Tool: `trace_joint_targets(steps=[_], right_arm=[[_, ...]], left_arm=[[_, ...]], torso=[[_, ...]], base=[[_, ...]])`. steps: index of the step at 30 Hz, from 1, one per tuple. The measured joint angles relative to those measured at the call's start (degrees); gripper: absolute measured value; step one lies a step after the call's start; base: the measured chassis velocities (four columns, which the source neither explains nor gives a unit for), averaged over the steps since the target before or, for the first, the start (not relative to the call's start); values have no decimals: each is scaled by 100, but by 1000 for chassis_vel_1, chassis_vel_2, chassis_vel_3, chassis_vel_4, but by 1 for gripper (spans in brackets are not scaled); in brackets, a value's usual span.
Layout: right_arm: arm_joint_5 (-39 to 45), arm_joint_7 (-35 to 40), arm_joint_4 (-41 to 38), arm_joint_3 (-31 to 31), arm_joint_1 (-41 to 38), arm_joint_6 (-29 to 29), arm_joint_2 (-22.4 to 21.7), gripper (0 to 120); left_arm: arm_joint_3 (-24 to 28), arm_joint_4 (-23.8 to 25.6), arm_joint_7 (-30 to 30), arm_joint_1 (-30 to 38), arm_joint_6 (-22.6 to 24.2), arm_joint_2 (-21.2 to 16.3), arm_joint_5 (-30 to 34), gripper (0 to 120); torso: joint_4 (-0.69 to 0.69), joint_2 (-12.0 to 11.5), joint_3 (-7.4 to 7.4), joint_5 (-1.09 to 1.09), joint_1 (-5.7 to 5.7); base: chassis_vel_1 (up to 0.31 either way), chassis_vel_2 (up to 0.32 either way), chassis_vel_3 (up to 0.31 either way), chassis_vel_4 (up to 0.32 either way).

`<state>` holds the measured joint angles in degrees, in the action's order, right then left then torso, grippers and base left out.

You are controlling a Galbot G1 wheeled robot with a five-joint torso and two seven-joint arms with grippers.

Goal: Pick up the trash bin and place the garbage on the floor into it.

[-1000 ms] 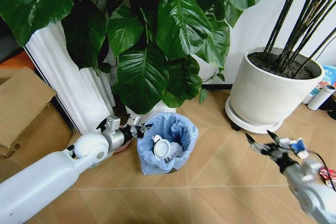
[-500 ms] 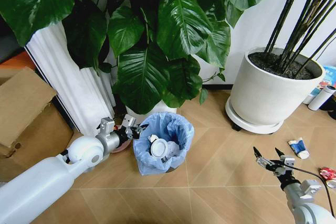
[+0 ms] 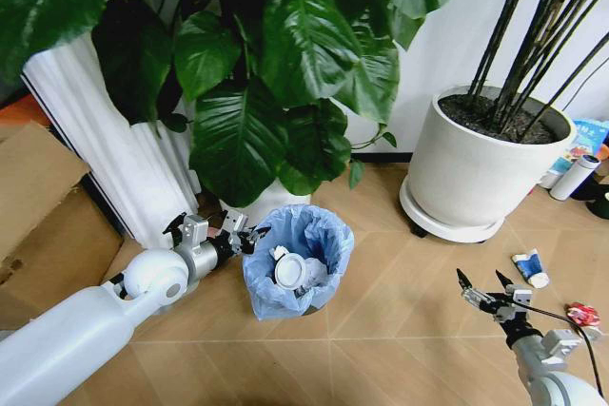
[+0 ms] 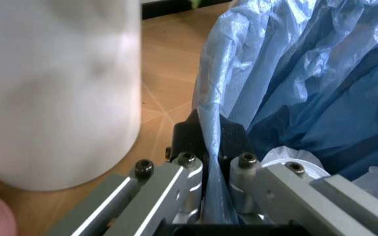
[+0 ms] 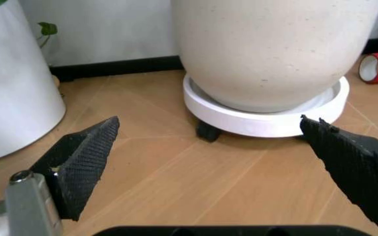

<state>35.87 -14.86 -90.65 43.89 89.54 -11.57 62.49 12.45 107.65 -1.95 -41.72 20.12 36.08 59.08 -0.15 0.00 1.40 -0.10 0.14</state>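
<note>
The trash bin [image 3: 298, 261] stands on the floor [image 3: 400, 311] in front of the large leafy plant [image 3: 266, 73], just beside that plant's white pot [image 3: 262, 204]. Its light-blue bag liner [image 4: 294, 73] bulges over the rim, and white pieces of garbage [image 3: 290, 268] lie inside it.

The left gripper [image 3: 240, 235] reaches in from the lower left and sits at the bin's rim on the side nearest the ribbed white column [image 3: 105, 140]. In the left wrist view its jaws are clenched on a fold of the liner, the blue plastic pinched between the two black fingertips.

The right gripper [image 3: 487, 288] hovers low over bare floor, well apart from the bin and near the lower right of the head view. Its jaws are spread wide with nothing between them; the right wrist view shows the two black fingertips [image 5: 84, 157] far apart, facing the big white pot [image 5: 267, 49] on its wheeled saucer [image 5: 261, 115].

More garbage lies on the floor beyond the right gripper: a blue-white packet [image 3: 529, 268] near the saucer, and a red-white can [image 3: 582, 314] closer to the right edge. A tall white bottle [image 3: 568, 176] stands behind the big pot, and a red tape roll [image 5: 376, 66] lies against the wall there. A cardboard box [image 3: 43, 206] sits at the left.
</note>
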Motion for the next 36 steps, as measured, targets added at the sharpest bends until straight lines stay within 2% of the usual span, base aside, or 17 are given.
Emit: trace_joint_targets(steps=[24, 36], right_arm=[[-59, -61, -70, -3, 86, -20, 184, 100], [-100, -80, -12, -5, 87, -31, 242, 100]], left_arm=[[-53, 82, -6, -87, 0, -23, -37, 0], [-33, 87, -6, -85, 2, 19, -42, 0]], torso=[[1, 0, 0, -2, 1], [1, -1, 0, -1, 1]], base=[[-100, -96, 97, 99], [-151, -163, 154, 155]])
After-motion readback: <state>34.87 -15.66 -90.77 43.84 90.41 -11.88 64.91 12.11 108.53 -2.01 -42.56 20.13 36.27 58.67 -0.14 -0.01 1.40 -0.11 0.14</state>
